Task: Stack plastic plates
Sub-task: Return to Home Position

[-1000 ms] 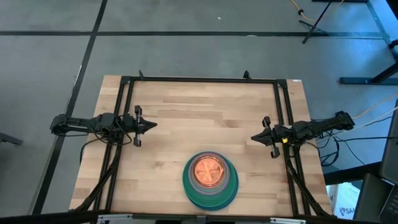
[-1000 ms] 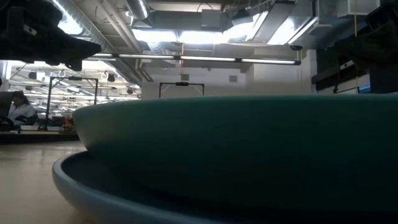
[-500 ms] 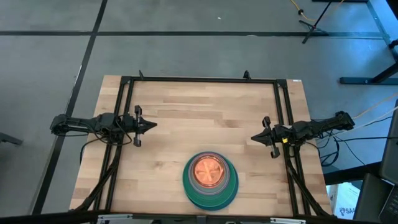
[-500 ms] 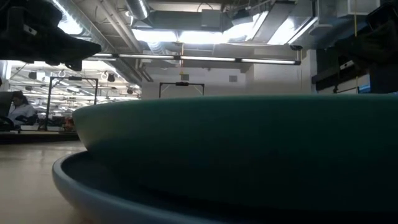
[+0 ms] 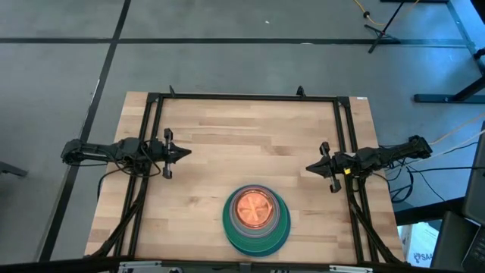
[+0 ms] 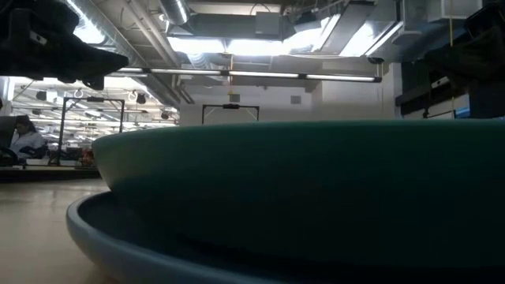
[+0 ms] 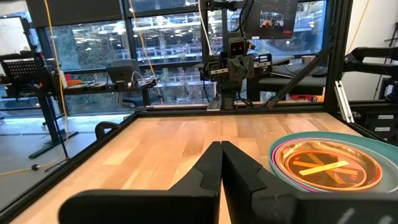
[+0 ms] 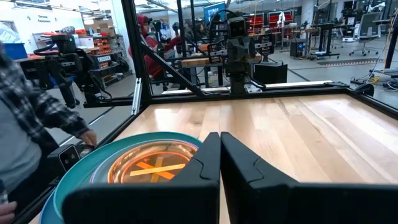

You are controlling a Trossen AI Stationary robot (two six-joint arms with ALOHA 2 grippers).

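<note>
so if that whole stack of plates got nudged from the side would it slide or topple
Probably slide as one: the stack is low and broad, widest at the bottom. The translucent orange plate on top looks thin, so likely light. It sits inside the rims, so probably stays put.

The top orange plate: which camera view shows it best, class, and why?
The high view: the orange plate shows whole, atop the stack. Both wrist views show it slanted. The low view shows only large lower plates.

Grey floor (image 5: pixel 227 64), bright ceiling lights (image 6: pixel 260 46) — glazed wall (image 7: pixel 168 59)
</note>
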